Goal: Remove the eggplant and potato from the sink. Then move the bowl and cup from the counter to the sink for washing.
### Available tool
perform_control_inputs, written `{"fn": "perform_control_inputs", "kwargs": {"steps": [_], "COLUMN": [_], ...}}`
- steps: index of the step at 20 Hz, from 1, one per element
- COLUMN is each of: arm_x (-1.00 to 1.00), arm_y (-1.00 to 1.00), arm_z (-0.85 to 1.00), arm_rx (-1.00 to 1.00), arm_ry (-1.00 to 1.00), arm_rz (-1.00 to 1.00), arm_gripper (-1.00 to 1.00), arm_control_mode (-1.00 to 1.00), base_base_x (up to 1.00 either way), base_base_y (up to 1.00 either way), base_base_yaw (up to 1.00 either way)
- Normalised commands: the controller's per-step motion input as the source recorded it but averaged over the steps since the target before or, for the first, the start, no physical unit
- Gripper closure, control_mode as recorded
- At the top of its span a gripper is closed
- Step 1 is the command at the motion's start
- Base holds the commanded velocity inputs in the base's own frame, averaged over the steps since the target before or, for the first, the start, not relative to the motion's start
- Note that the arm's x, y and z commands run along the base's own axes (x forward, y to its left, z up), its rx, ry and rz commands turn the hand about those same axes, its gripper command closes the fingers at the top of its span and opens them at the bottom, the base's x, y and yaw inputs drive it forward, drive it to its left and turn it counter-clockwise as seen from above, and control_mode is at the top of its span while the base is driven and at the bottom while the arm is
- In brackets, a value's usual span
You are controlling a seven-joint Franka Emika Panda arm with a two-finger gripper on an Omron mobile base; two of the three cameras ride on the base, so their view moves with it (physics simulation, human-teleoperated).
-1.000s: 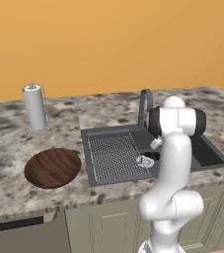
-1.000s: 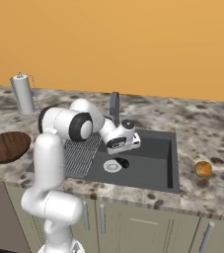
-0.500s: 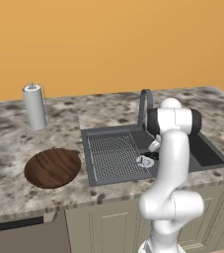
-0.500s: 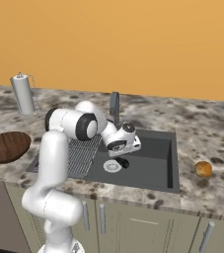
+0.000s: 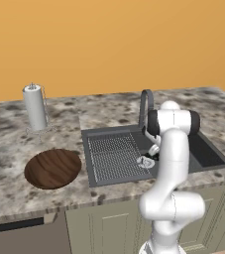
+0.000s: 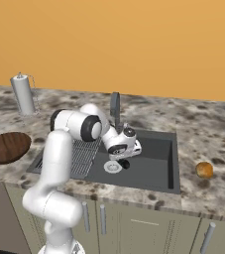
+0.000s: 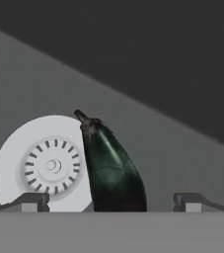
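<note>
The eggplant (image 7: 114,170), nearly black with a short stem, lies on the sink (image 6: 156,168) floor, leaning over the edge of the round silver drain (image 7: 44,165). My gripper (image 7: 112,202) hangs low in the basin, open, one fingertip on each side of the eggplant's thick end. From the right base view the gripper (image 6: 124,159) points down over the eggplant (image 6: 126,164) beside the drain (image 6: 113,167). The potato (image 6: 204,169) rests on the counter (image 6: 208,139) right of the sink. The brown wooden bowl (image 5: 53,168) sits on the counter left of the sink. The cup is out of view.
The curved grey faucet (image 6: 115,106) rises just behind my hand. A ribbed grid (image 5: 114,155) covers the sink's left part. A grey roll on a wire stand (image 5: 34,106) stands at the back left by the orange wall.
The hand has moved slightly right and down toward the eggplant by the drain. Its jaws have stayed open. Nothing else has moved.
</note>
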Motion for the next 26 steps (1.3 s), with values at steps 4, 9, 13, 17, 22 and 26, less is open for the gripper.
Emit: {"fn": "perform_control_inputs", "kwargs": {"steps": [4, 9, 13, 17, 22, 26], "arm_x": [0.15, 0.14, 0.12, 0.12, 0.14, 0.07], "arm_y": [0.0, 0.0, 0.0, 0.0, 0.0, 0.0], "arm_z": [-0.2, -0.22, -0.22, -0.22, -0.22, -0.24], "arm_rx": [-0.01, -0.01, -0.01, -0.01, -0.01, -0.02], "arm_ry": [0.01, 0.02, 0.04, 0.03, 0.03, 0.08], "arm_rz": [0.0, 0.0, 0.0, 0.0, 0.0, -0.01], "arm_gripper": [-1.0, -1.0, -1.0, -1.0, -1.0, 1.0], "arm_control_mode": [-1.0, -1.0, -1.0, -1.0, -1.0, -1.0], "base_base_x": [0.0, 0.0, 0.0, 0.0, 0.0, 0.0], "base_base_y": [0.0, 0.0, 0.0, 0.0, 0.0, 0.0], "base_base_yaw": [0.0, 0.0, 0.0, 0.0, 0.0, 0.0]}}
